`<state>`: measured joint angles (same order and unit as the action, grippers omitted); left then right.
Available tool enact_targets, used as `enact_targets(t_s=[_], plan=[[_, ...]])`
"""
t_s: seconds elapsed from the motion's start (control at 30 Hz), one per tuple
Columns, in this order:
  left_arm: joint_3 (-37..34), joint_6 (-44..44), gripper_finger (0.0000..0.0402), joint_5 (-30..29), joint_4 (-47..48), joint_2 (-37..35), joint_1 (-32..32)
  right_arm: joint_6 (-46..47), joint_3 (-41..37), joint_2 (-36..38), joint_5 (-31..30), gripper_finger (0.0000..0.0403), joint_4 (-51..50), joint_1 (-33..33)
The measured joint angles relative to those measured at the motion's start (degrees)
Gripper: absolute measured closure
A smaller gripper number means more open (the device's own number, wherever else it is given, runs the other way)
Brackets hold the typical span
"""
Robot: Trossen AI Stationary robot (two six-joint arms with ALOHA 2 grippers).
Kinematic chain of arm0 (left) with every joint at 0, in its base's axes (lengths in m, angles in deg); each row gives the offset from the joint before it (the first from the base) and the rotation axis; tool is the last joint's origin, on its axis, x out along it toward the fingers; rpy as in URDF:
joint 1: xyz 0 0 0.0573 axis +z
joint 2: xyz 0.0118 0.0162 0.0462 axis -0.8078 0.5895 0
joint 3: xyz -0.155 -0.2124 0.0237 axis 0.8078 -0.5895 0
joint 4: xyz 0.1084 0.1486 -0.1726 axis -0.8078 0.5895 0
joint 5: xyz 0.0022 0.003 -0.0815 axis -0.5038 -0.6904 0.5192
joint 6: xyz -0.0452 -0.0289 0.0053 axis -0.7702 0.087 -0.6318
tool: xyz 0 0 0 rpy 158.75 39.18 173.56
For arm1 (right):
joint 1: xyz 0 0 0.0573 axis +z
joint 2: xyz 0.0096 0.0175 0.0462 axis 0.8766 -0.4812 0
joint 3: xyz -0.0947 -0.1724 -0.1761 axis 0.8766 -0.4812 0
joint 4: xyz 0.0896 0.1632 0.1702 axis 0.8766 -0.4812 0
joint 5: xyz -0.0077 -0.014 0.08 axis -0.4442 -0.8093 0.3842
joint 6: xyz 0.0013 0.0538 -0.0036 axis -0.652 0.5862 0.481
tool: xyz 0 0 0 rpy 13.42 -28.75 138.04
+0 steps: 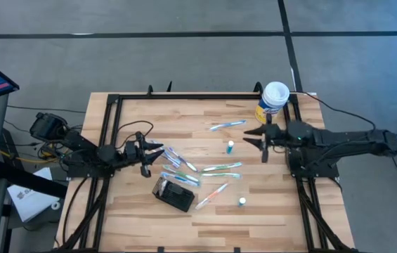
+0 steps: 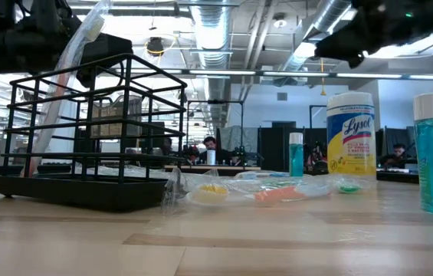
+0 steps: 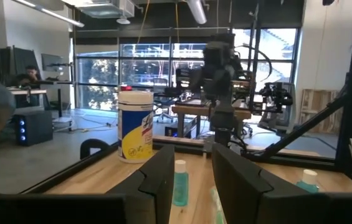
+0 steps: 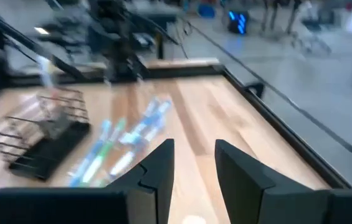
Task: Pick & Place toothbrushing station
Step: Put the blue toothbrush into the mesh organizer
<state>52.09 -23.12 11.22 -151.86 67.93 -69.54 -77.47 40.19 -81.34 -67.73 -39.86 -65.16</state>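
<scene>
Station (image 1: 173,193) sits near front of tabletop (image 1: 205,218), touching no hand. Left hand (image 1: 154,152) just behind it, fingers narrow gap, empty. Right hand (image 1: 252,135) narrow too, empty. We risk snagging wrapped brushes (image 1: 184,172) beside rack.

Looks like robotics lab in open-plan office/workshop space. Exposed ceiling ducts (image 2: 224,38), strip lights, big windows (image 3: 163,68) beyond left gripper, people at desks with monitors (image 2: 210,149), polished concrete floor (image 1: 184,56), wooden workbench (image 1: 212,218) in black frame.
</scene>
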Motion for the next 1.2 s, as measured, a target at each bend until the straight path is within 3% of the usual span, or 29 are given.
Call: enact_targets(t_s=[0.17, 0.73, 1.0, 1.2], plan=[[0.0, 0.0, 0.0299, 0.0, 0.0, 0.0, 0.0, -0.7, 10.0, -9.6, 0.0, 0.0296, -11.8, -5.2], [0.0, 0.0, 0.0299, 0.0, -0.1, 0.0, 0.0, -12.1, 36.4, -38.6, 0.2, 0.0296, -37.7, -15.5], [0.0, 0.0, 0.0299, -0.1, -0.1, 0.0, 0.0, -17.0, 43.2, -50.5, 0.0, 0.0296, -45.3, -18.4], [0.0, 0.0, 0.0299, -0.1, -0.1, 0.0, 0.0, -19.7, 44.7, -55.4, -0.4, 0.0296, -47.1, -21.7]])
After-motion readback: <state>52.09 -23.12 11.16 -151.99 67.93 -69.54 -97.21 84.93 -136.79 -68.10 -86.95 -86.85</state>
